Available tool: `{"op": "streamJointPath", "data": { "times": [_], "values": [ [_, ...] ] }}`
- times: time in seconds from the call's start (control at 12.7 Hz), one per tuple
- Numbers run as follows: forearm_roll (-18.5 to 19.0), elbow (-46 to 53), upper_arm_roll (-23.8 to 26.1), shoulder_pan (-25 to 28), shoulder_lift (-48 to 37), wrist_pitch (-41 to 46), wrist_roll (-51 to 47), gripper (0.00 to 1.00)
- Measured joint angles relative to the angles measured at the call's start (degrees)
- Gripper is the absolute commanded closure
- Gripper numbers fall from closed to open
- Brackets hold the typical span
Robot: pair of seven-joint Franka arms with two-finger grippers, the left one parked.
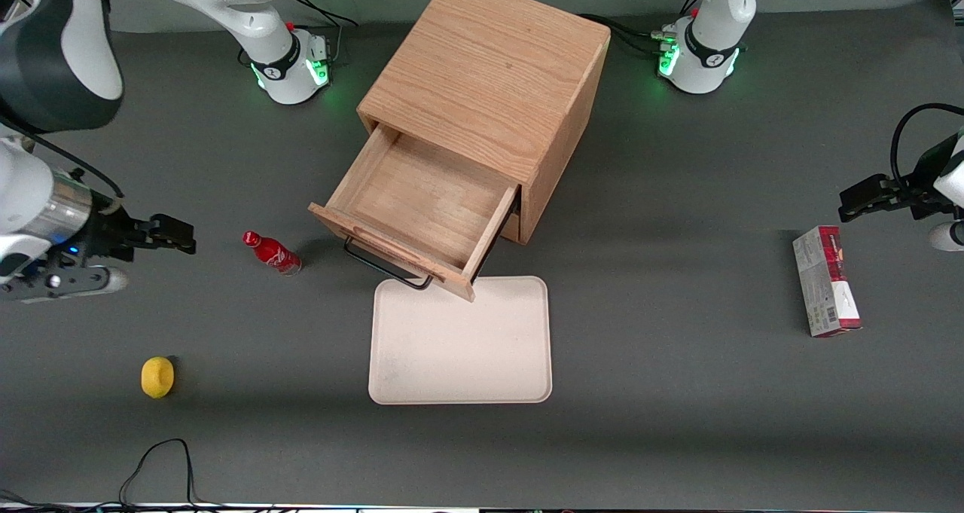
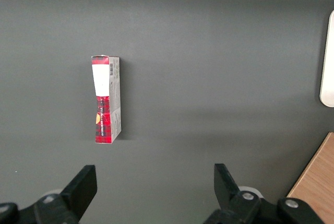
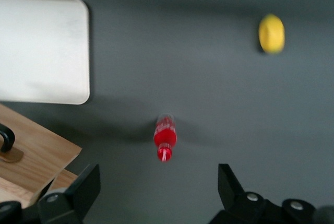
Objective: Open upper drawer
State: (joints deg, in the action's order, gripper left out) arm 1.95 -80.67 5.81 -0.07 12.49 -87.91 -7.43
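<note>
I have the gripper (image 1: 177, 236) at the left edge of the front view, fingers spread apart, nothing between them, well clear of the cabinet. Just past it stands a red bottle (image 1: 273, 252), with a lemon (image 1: 157, 377) at lower left. At centre, the upper drawer (image 1: 422, 212) is pulled well out of the cabinet (image 1: 489, 91), its black handle (image 1: 388, 266) hanging over a beige tray (image 1: 461, 343). I judge the opening done. To finish well I would stay high and clear of the bottle, and not bump the drawer front. A red box (image 1: 825, 281) lies at far right.
</note>
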Motion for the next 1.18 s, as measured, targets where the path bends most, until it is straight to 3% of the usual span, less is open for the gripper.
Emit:
{"op": "streamJointPath", "data": {
  "times": [0.16, 0.55, 0.79, 1.18],
  "values": [
    [0.1, -4.2, 0.1, 0.7, -4.2, 1.1, -6.1, 0.0],
    [0.1, -24.8, -1.1, 0.7, -22.0, -7.4, -7.8, 0.0],
    [-0.1, -25.8, -4.6, 0.7, -23.6, -7.7, -5.2, 0.0],
    [-0.2, -25.3, -4.8, 0.7, -23.3, -7.8, -3.3, 0.0]
  ]
}}
